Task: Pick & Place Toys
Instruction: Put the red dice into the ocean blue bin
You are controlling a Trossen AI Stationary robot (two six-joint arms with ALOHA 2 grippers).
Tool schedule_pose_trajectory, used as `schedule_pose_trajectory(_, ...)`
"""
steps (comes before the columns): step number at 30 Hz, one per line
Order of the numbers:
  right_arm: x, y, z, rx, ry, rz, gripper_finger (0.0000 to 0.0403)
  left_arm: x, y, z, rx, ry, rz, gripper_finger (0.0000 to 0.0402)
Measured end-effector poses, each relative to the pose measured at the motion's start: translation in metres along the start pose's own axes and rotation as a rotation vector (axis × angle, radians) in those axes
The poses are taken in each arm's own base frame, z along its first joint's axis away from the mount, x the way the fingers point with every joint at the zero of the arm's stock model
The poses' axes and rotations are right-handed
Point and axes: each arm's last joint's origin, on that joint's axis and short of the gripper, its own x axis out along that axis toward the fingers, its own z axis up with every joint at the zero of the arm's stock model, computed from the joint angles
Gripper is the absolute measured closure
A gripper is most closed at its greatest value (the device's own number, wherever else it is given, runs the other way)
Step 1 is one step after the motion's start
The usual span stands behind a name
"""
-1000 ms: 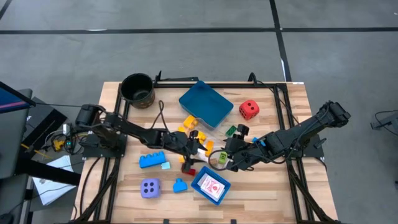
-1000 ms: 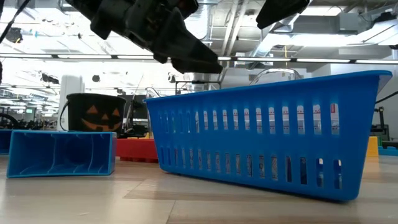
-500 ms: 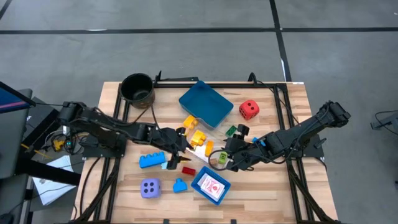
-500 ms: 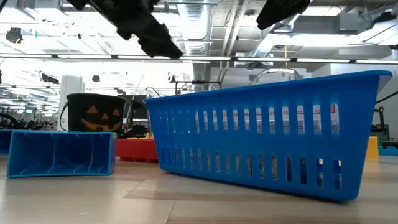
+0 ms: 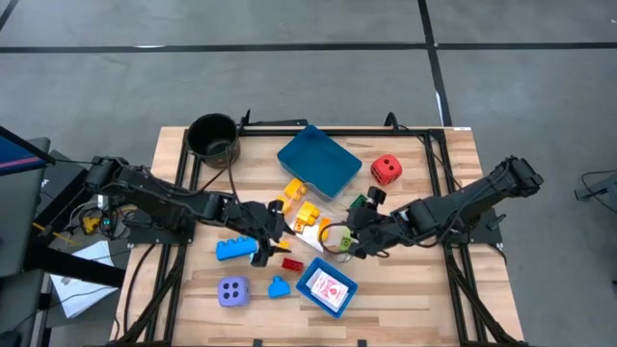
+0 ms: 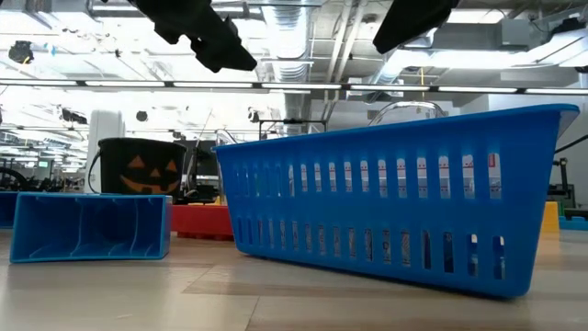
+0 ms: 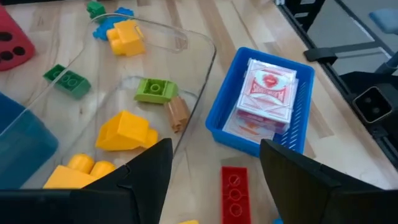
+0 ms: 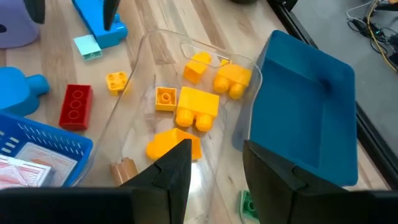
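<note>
1. My left pincer (image 5: 268, 234) has pulled back from the yellow bricks (image 5: 301, 214) in the last second. It is released and empty, hovering over the bench (image 5: 415, 289) near the blue brick (image 5: 236, 249).
2. My right pincer (image 5: 349, 234) has nudged in toward the same pile. It grips nothing.
3. Nothing lifted. The red brick (image 5: 292, 264), red die (image 5: 386, 171) and lavender die (image 5: 231, 291) lie loose, and the cards (image 5: 328, 287) are in the small blue tray.
4. Judgement: a reset between picks, most toys unplaced.
</note>
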Motion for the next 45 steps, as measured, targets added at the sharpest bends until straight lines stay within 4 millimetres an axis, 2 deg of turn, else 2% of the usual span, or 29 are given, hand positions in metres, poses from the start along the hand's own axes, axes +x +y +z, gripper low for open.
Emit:
schedule_pose_trajectory(8,0.008,-0.010,0.005,0.034,0.001,-0.028,0.0267,0.000,0.000,-0.002,0.000,0.018,0.008,0.0165)
schedule_pose_trajectory(13,0.011,-0.014,0.007,0.063,0.001,-0.042,0.0267,0.000,0.001,-0.008,0.002,0.087,0.021,0.0165)
schedule_pose_trajectory(22,0.020,-0.026,0.011,0.184,0.016,-0.056,0.0267,-0.003,0.002,-0.012,-0.022,0.126,0.054,0.0165)
schedule_pose_trajectory(28,0.026,-0.035,0.016,0.185,-0.002,-0.078,0.0267,-0.021,0.002,-0.013,-0.069,0.157,0.071,0.0165)
schedule_pose_trajectory(31,0.031,-0.041,0.022,0.187,-0.029,-0.082,0.0267,-0.035,0.002,-0.011,-0.095,0.118,0.076,0.0165)
schedule_pose_trajectory(36,0.039,-0.055,0.026,0.216,-0.019,-0.102,0.0263,-0.057,0.001,-0.023,-0.113,0.065,0.098,0.0165)
schedule_pose_trajectory(40,0.048,-0.073,0.024,0.301,0.036,-0.121,0.0232,-0.075,0.003,-0.035,-0.146,0.006,0.116,0.0165)
schedule_pose_trajectory(45,0.058,-0.102,0.013,0.385,0.183,-0.193,0.0133,-0.093,0.004,-0.042,-0.161,-0.087,0.120,0.0165)
